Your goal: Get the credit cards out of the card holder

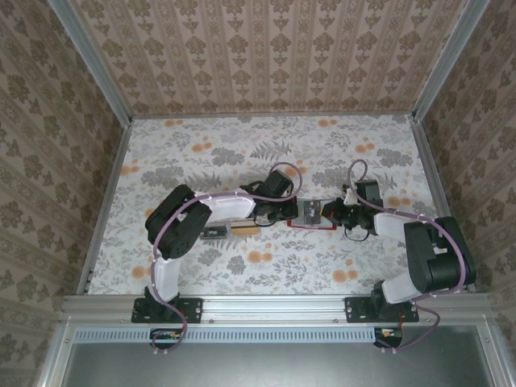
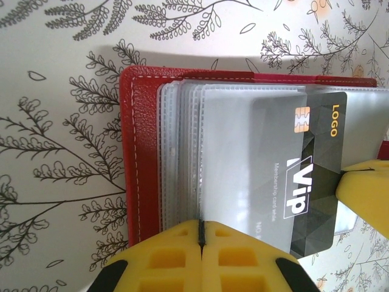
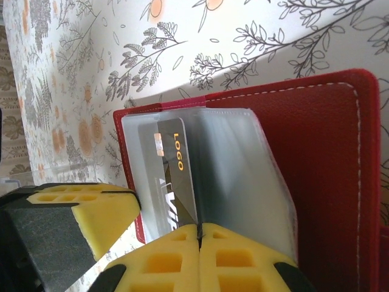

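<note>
Near the middle of the desk (image 1: 242, 153), between the left gripper (image 1: 289, 211) and the right gripper (image 1: 326, 214), the dark grey credit card (image 2: 307, 176) sticks partway out of a clear sleeve (image 2: 231, 158), with its chip and the words "LOGO" and "VIP" showing. The sleeve is one of a stack of clear pockets in the red card holder (image 2: 141, 152), which lies open and flat on the floral desk. The right gripper has its yellow fingers just apart beside the card's free corner. The left gripper is closed on the edge of the sleeves, its fingers meeting with no gap. Seen from above, the two face each other across the holder. Beneath the left arm, off to the holder's left, a dark card (image 1: 214, 234) and a tan card (image 1: 244, 229) lie flat side by side
</note>
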Available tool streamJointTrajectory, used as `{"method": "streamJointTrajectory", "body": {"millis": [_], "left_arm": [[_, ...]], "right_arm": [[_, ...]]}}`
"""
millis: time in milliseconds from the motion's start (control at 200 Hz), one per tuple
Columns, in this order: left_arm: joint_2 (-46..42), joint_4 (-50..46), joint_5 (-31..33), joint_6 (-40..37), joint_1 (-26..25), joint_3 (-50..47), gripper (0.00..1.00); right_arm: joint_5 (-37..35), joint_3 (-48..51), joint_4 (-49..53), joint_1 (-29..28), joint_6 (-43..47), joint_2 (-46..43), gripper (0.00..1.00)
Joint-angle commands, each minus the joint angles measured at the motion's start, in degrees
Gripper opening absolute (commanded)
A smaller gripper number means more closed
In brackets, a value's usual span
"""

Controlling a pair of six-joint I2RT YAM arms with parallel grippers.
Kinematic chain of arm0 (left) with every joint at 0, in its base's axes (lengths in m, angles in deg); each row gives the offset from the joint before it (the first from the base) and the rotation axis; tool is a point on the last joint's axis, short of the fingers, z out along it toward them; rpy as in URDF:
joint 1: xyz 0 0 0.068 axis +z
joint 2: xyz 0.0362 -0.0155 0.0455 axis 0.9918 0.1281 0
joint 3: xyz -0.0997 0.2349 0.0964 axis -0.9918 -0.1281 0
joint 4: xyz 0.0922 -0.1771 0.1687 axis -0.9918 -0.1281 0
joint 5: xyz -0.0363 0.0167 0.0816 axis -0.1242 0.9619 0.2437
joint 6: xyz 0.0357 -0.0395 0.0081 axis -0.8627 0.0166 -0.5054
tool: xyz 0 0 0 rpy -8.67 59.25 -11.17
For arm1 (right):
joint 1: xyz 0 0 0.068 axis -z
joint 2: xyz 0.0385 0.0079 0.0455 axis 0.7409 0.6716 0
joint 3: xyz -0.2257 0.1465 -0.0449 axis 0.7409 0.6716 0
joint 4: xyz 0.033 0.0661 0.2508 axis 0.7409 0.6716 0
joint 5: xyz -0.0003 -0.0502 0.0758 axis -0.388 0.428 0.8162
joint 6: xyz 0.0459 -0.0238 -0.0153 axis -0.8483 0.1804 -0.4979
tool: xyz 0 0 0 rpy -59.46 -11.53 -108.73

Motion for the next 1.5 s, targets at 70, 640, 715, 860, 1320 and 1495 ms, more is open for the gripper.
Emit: {"method": "streamJointTrajectory", "body": {"millis": [70,640,715,860,1320,1495], "left_arm": [[2.7,-6.12,0.88,-0.36,0.08,0.84,0.0],[3.43,-6.88,0.68,-0.59,-0.25,1.69,0.0],[3.34,-7.02,0.79,-0.45,-0.21,1.51,0.0],[3.42,-7.24,0.96,-0.27,-0.15,1.55,0.0],[2.59,-8.08,0.88,-1.14,0.19,2.14,0.0],[2.39,-8.06,0.37,-1.54,0.1,3.11,0.0]], "right_arm": [[0.96,-0.67,0.08,-0.65,1.67,1.79,0.21],[-0.61,-1.92,-0.63,-2.72,1.94,5.36,0.12],[-1.93,-1.76,0.55,-2.65,2.04,4.77,0.0],[-4.26,-0.56,2.86,-1.86,1.9,1.97,0.0],[-9.05,5.61,11.32,3.77,0.57,-16.56,0.0],[-11.78,5.31,18.49,3.96,2.42,-27.4,0.0]]}}
